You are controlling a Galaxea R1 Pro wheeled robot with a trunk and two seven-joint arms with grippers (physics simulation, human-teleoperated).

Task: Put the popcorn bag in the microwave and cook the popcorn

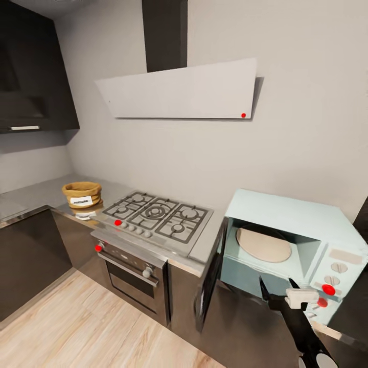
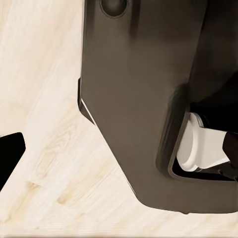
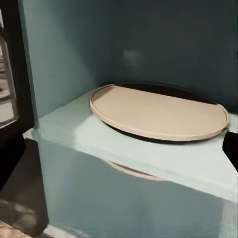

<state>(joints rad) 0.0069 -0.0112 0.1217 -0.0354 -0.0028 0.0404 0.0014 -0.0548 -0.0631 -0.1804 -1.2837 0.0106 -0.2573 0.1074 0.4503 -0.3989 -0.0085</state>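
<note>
The popcorn bag (image 1: pixel 82 194) sits on the tabletop (image 1: pixel 41 193) at about 9 o'clock in your head view, just beside the gas hob (image 1: pixel 159 215) and well apart from the microwave (image 1: pixel 286 244), which is down at 4 o'clock. The microwave door (image 1: pixel 210 276) hangs wide open, and the round tan plate (image 1: pixel 263 244) inside is bare (your right wrist camera looks straight at it).

Your right gripper (image 1: pixel 279 287) is just in front of the open microwave, with its two dark fingers spread apart and nothing between them. You cannot tell how your left gripper is set; its camera looks at the wood floor (image 2: pixel 44 124) and the robot's dark body (image 2: pixel 144 99).

The bag looks light and soft, like thin paper, so it may crush or tip. Try pinching the rolled rim at the top, gently, and keep it upright.
</note>
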